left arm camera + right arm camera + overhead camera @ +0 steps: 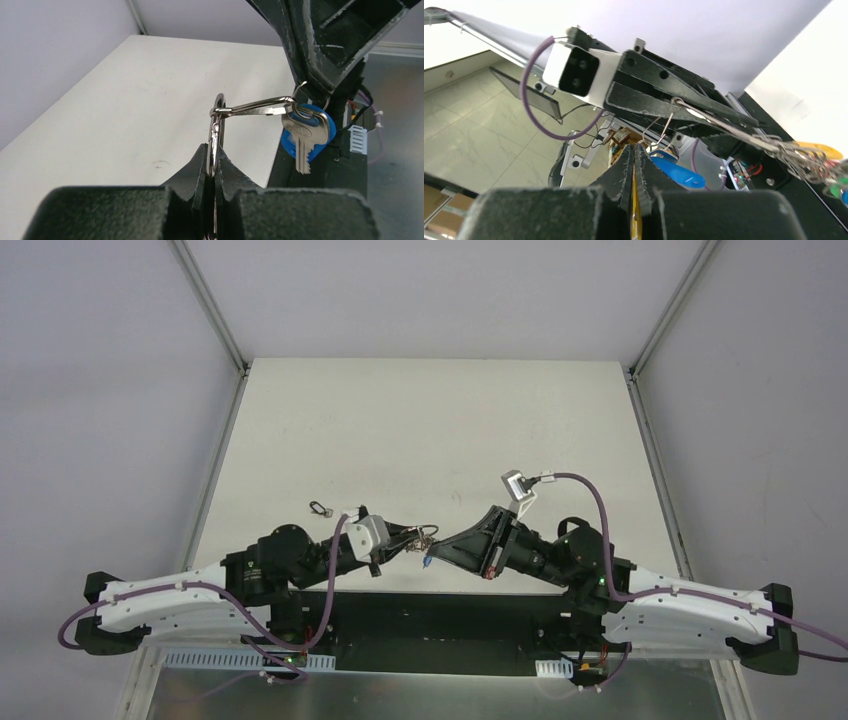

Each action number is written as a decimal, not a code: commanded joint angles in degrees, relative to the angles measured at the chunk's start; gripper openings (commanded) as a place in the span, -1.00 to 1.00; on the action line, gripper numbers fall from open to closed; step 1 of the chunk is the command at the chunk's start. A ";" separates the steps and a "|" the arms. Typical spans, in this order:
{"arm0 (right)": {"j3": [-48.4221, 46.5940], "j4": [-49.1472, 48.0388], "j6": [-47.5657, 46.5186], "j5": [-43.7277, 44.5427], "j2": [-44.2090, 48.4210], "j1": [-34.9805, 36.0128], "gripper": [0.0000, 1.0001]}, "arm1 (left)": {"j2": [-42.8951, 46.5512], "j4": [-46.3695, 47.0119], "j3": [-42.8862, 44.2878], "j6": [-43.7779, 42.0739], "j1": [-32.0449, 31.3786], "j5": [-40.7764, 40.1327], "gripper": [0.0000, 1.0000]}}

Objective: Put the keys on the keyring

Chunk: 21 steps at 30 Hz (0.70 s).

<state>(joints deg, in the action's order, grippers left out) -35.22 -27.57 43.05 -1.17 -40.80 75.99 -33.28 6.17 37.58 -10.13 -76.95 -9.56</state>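
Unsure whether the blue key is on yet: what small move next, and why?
Probably ease the right gripper open and back off: the blue key already looks threaded on the ring, and the left gripper, jaws shut, holds the attached clip.

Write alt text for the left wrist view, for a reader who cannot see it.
The left gripper, shut, pinches a silver keyring clip above a white table. A blue-capped key hangs at the clip's far end, just under the right gripper.

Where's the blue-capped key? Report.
The blue-capped key hangs right of centre in the left wrist view, under the right gripper, by the clip the left gripper holds.
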 commanded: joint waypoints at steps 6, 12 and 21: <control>8.67 2.04 3.15 7.58 11.77 0.86 -0.02 | -5.14 3.80 4.17 -3.72 0.31 -10.66 -1.00; 10.22 14.76 1.97 17.72 18.91 0.85 0.10 | -9.11 2.26 5.87 -3.43 0.31 -14.91 -1.00; 5.89 31.48 0.99 25.49 14.17 0.87 0.18 | -19.17 -1.98 9.56 -1.68 0.31 -19.97 -1.00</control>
<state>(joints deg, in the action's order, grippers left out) -25.52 -6.07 45.28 18.17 -24.62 76.66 -49.58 3.70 43.75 -12.75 -76.79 -25.98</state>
